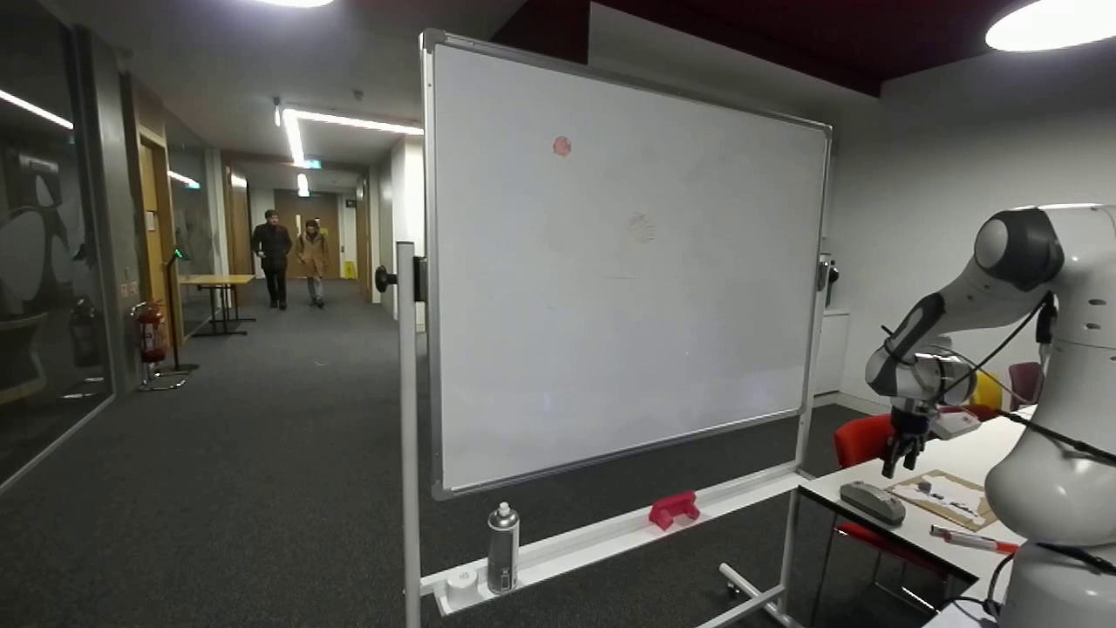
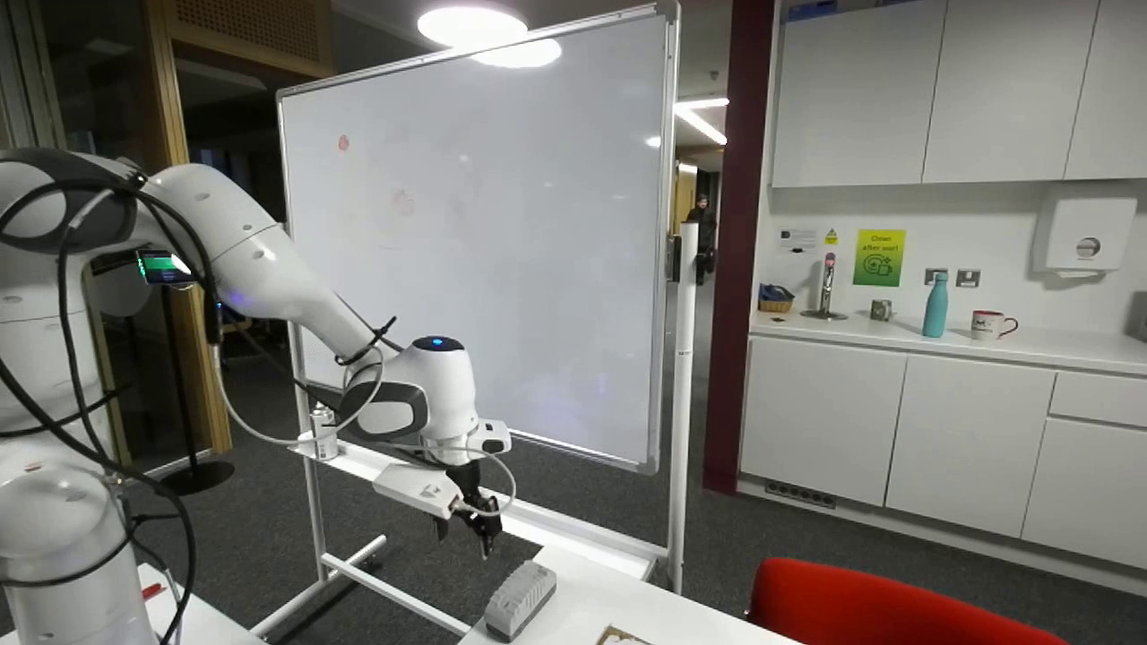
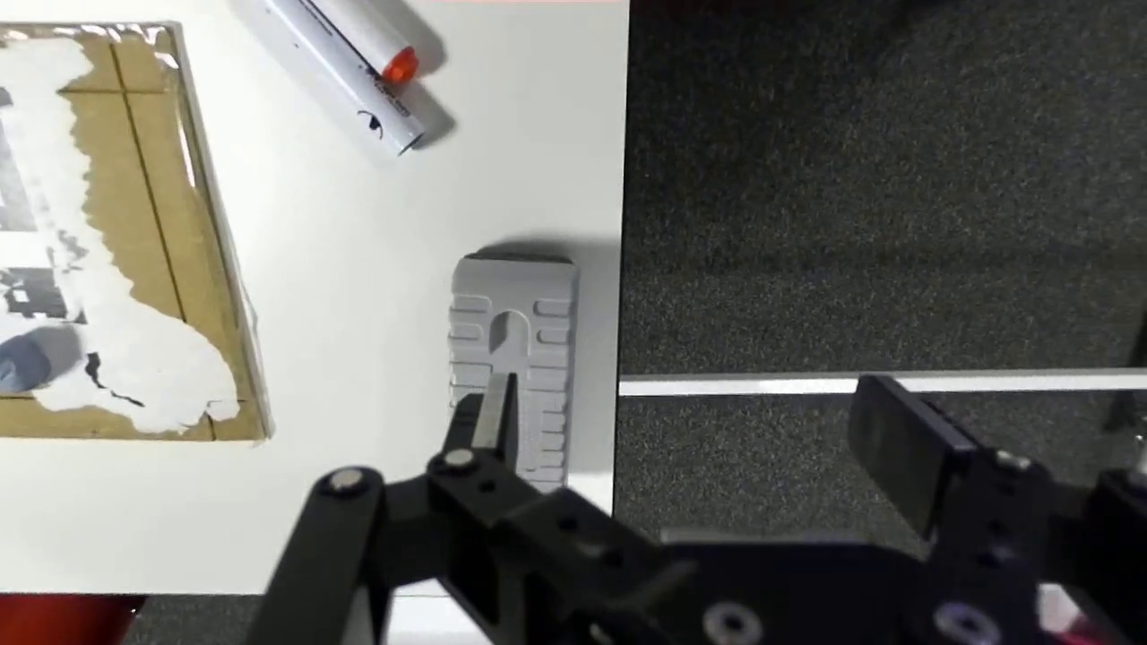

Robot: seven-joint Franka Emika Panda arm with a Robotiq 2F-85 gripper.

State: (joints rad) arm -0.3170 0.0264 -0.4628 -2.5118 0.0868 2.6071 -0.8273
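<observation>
I have my far-away hand (image 3: 690, 417) hanging over the edge of the table (image 3: 349, 340), with its two fingers (image 3: 495, 417) spread wide apart. The gray block (image 3: 538, 367) lies flat on the table near that edge, lower than the hand and clear of it; in the wrist view, one finger hides part of it, and the other is over the dark floor (image 3: 878, 224). Two pens (image 3: 345, 72) lie farther along the table.

Dark carpet (image 3: 851, 224) lies beyond the right edge of the surface (image 3: 179, 520) in the wrist view, a red chair (image 3: 58, 620) beyond its lower edge. Ceiling lamps (image 1: 1055, 24) glow.
</observation>
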